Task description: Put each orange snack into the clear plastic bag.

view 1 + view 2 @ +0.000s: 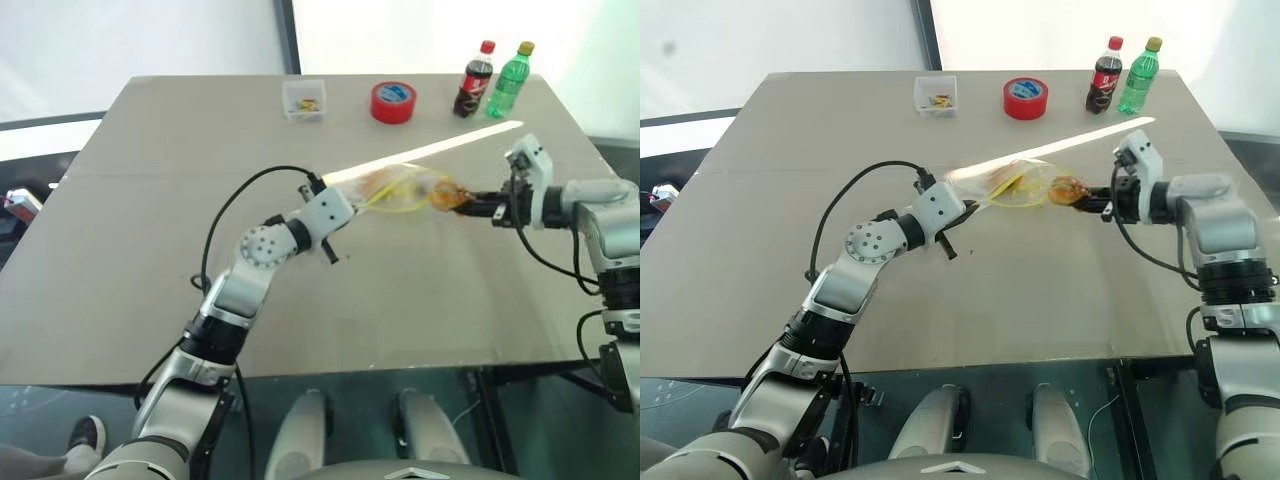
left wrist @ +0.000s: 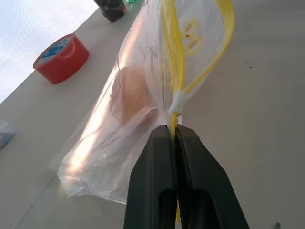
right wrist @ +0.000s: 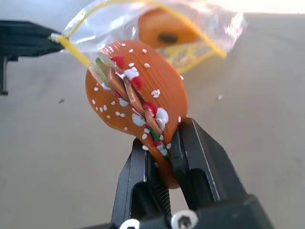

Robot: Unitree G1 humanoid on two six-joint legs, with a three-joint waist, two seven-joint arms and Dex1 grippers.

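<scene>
Grey and bare in front, the surface [image 1: 150,250] carried a small clear box [image 1: 304,99], a red tape roll [image 1: 393,102] and two bottles [image 1: 492,80] along its far edge. Above its middle the left gripper [image 2: 174,131] had its jaws pressed together on the yellow strip of the clear plastic bag [image 2: 128,109], holding the bag in the air with its mouth gaping toward the right arm. One orange snack [image 2: 129,98] lay inside the bag. The right gripper [image 3: 164,164] had its jaws clamped on the lower edge of the other orange snack [image 3: 136,90], most of which stuck out beyond the fingertips, right at the bag's open mouth.
</scene>
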